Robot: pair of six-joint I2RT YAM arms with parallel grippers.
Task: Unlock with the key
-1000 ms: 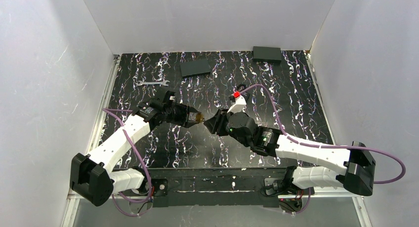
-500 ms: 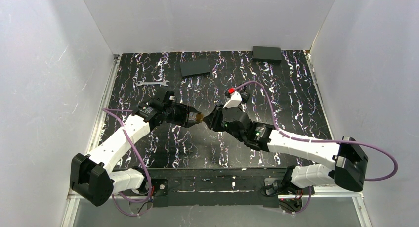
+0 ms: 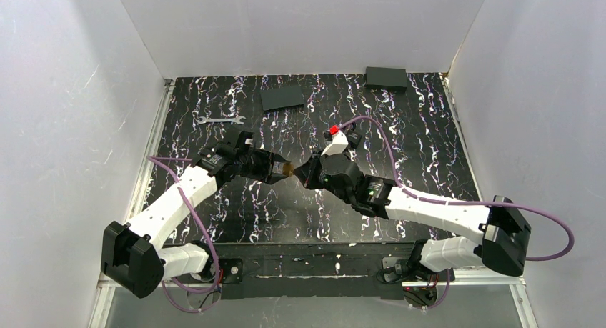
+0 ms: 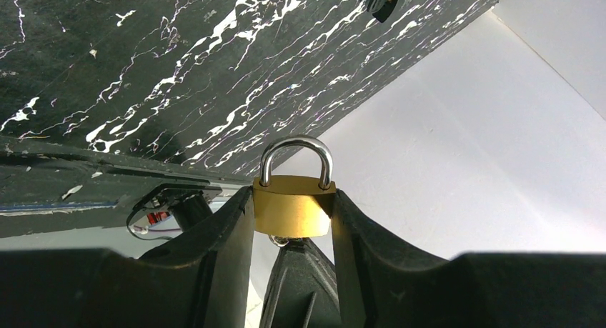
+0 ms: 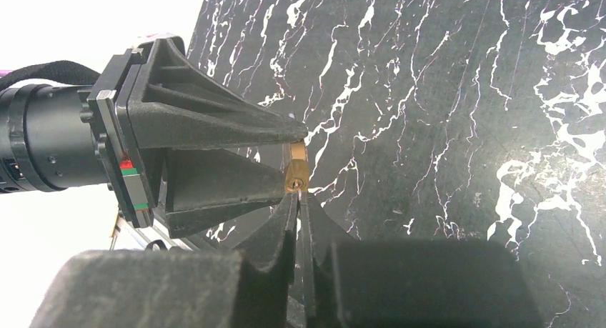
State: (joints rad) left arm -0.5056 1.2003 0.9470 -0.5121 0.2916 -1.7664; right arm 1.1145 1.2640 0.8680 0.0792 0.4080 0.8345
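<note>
Padlock (image 4: 293, 206) clamped in your left gripper (image 4: 291, 196), your right gripper (image 5: 299, 198) pinched nearly closed at its keyhole (image 5: 295, 180), key hidden from view

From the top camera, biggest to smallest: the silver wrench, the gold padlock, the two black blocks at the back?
1. Middle black block and corner black block: about alike.
2. Wrench.
3. Padlock, mostly hidden.
</note>
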